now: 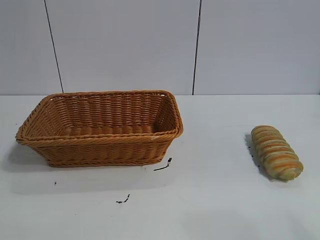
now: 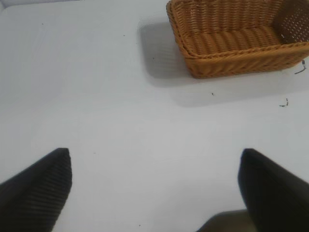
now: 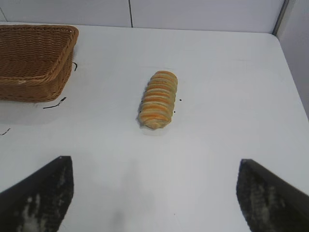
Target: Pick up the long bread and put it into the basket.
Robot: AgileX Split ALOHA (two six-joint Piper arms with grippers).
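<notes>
The long bread (image 1: 276, 152), a tan loaf with orange and pale crosswise ridges, lies on the white table at the right in the exterior view. It also shows in the right wrist view as the long bread (image 3: 158, 99), some way ahead of my right gripper (image 3: 155, 166), which stands wide open with nothing between its fingers. The orange-brown wicker basket (image 1: 101, 127) sits at the left, empty. My left gripper (image 2: 155, 157) is open over bare table, with the basket (image 2: 236, 36) farther off. Neither arm shows in the exterior view.
Small black marks (image 1: 163, 165) lie on the table just in front of the basket's near corner, and another mark (image 1: 123, 200) closer to the front. A white panelled wall stands behind the table. The table's edge (image 3: 289, 63) runs beyond the bread in the right wrist view.
</notes>
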